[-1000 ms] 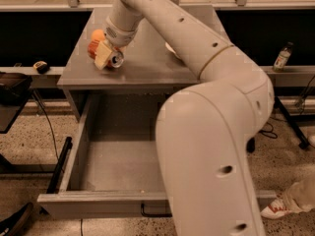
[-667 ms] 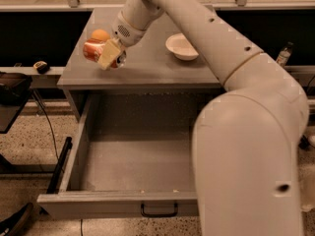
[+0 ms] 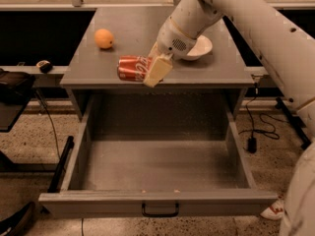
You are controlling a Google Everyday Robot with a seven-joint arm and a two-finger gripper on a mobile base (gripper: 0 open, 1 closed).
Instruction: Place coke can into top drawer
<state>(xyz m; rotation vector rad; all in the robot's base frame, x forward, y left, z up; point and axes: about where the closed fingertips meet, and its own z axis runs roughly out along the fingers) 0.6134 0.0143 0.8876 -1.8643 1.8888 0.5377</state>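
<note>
The coke can [image 3: 132,68] is red with white script and lies sideways in my gripper [image 3: 153,69], held above the front edge of the cabinet top [image 3: 147,28]. The gripper's cream fingers [image 3: 158,72] are shut on the can's right end. The top drawer [image 3: 157,203] is pulled fully open below, grey and empty inside, with a small black handle [image 3: 160,211] at the centre of its front panel. The can hangs just behind and above the drawer's back part.
An orange [image 3: 104,38] sits at the left of the cabinet top. A white bowl [image 3: 199,47] sits at the right, partly behind my arm. A black cart stands at the left and cables lie on the floor at the right.
The gripper has carried the can away from beside the orange, to the right and toward the front edge of the cabinet top.
</note>
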